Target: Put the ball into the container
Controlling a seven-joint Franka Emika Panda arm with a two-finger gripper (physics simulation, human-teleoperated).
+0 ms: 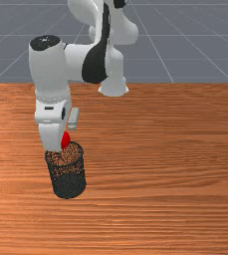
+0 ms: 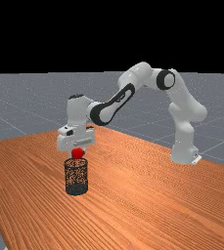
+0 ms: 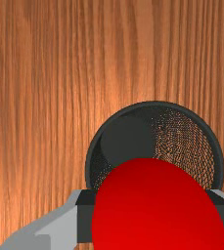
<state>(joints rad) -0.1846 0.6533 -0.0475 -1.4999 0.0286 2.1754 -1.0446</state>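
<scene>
the red ball [image 2: 78, 154] is in the gripper [image 2: 78, 152] — the two fingers stand apart by about the ball's own width, and in the wrist view their dark pads [image 3: 84, 222] press on it from two sides. so the grip is closed on the ball, with the ball right between the fingertips and its rounded side bulging out past them.

the ball is up off the table [image 2: 133, 195], just above the mouth of the container [image 1: 69, 185], a dark mesh basket that stands upright on the wood. in the far view the ball sits right over the rim; in the front view it overlaps the rim's far side, the side toward the arm's base [image 1: 113, 89]. looking down past the fingers, part of the mouth lies open beyond the ball, with the dark floor and the mesh wall inside — the ball hides the nearer part of the rim, so i can't tell whether it would clear the edge all the way round.

that rim is the thing close beneath the ball and fingers. the arm's base stands well apart from the container, toward the far view's right.
</scene>
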